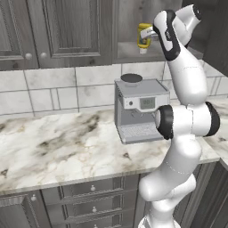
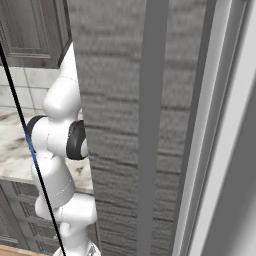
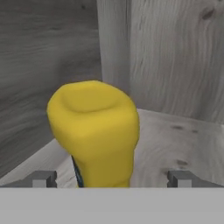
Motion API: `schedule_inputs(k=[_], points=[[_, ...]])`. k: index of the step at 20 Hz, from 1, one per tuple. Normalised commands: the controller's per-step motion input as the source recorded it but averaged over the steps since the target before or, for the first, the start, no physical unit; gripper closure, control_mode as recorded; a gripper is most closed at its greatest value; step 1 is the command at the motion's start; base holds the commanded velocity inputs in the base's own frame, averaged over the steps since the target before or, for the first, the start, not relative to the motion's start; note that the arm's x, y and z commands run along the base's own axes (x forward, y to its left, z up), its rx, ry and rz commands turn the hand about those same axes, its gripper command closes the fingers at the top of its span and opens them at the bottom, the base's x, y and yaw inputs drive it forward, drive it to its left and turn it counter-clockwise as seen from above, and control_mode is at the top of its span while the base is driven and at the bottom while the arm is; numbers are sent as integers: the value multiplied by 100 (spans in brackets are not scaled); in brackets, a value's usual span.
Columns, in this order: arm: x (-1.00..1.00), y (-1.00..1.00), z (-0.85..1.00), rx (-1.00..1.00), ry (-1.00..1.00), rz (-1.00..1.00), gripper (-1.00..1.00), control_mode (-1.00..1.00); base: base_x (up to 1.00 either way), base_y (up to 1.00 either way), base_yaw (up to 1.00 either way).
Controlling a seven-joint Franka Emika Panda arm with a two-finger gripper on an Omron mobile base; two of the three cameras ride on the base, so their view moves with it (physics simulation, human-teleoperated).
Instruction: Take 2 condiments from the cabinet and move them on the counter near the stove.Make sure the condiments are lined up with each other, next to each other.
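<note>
the cabinet stands open above the marble counter and the coffee machine, and the arm is reaching up into its shelf compartment, so the step in hand looks like fetching the first of the two condiments. the yellow squeeze bottle stands on the cabinet shelf, straight ahead in the hand view and between the two fingers. they are spread wide and grip nothing, so the next move seems to be to ease forward and close on it squarely.
</note>
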Motion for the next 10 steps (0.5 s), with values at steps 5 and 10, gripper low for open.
schedule_inputs(k=[5,10], points=[[9,6,-4,-1,0,0,-100,-100,0,0,0],[3,6,-1,0,0,0,100,-100,0,0,0]])
